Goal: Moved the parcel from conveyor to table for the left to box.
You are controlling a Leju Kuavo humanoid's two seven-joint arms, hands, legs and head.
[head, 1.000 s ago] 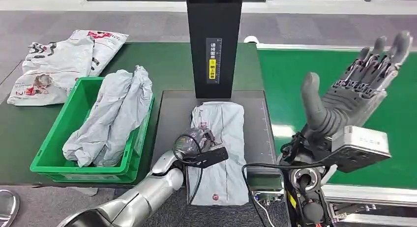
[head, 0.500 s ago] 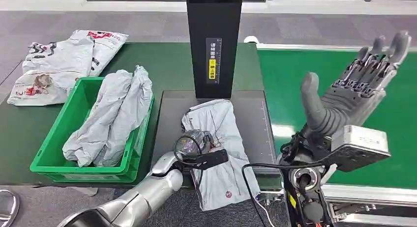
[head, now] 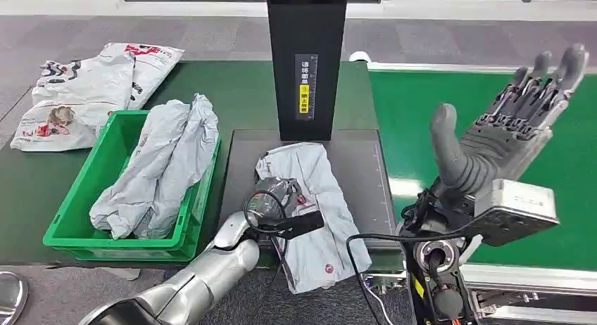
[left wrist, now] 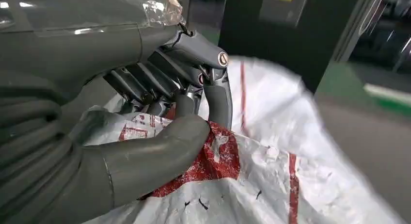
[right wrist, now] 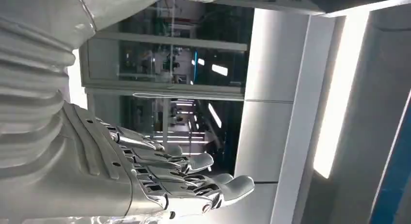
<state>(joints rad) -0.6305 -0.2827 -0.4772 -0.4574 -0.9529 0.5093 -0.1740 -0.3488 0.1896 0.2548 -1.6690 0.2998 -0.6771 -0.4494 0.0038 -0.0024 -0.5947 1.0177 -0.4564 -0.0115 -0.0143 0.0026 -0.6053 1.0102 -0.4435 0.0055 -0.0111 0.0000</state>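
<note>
1. The left hand (head: pixel 278 198) sits low at the near edge of the dark platform (head: pixel 366 170), its thumb and fingers (left wrist: pixel 213 88) closed on the grey parcel (head: pixel 313 198); the left wrist view shows them pinching crumpled plastic at a red printed patch.
2. The parcel lies on the dark platform in front of the black upright scanner post (head: pixel 306 58), tilted, its far end near the post's foot and its near end hanging over the platform's near edge.
3. Where the hand holds the parcel, the plastic is bunched and creased; a small red round mark shows near the near end.
4. The right hand (head: pixel 507 128) is raised above the green conveyor belt (head: pixel 408 121) on the right, palm up, thumb apart and fingers spread, holding nothing.
5. In the right wrist view the right hand's fingers (right wrist: pixel 194 185) stretch out straight and apart against a background of glass walls and lights.
6. A green bin (head: pixel 77 212) stands on the dark green table (head: pixel 239 93) to the left of the platform, with grey bagged parcels (head: pixel 162 163) piled in it and rising over its rim.
7. At the far left of the table lie more white and grey printed bags (head: pixel 84 86), right up against the bin's far end.
</note>
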